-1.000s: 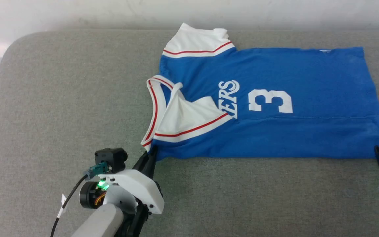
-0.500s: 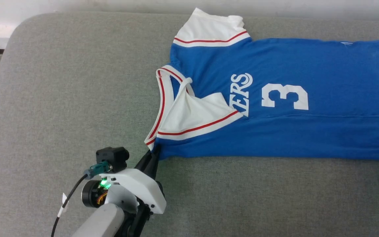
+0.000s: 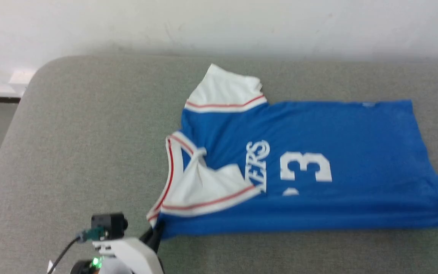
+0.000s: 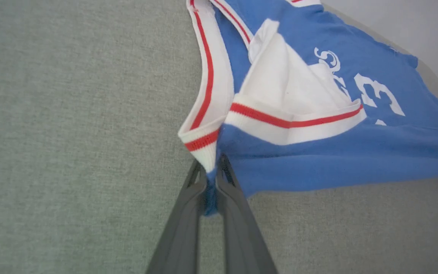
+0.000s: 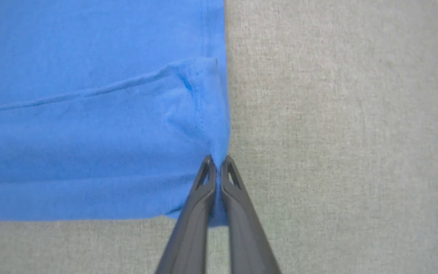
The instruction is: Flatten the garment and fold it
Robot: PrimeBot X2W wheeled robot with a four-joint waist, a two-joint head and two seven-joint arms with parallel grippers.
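Left gripper (image 4: 211,169) and right gripper (image 5: 218,161) pinch closed on shirt (image 3: 348,129) corners at their tips; cloth looks light, limp, best held there.

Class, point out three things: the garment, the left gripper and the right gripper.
garment (image 3: 375,133): head view, plain blue cloth of its body.
left gripper (image 4: 210,173): left wrist view, between its fingertips.
right gripper (image 5: 217,164): right wrist view, between its fingertips.

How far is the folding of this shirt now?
Done: the garment lies flat on the grey surface, its near sleeve and near edge folded over the chest. In hand: the left gripper and the right gripper each pinch a near corner. To do: the far sleeve sticks out, and further folds remain.
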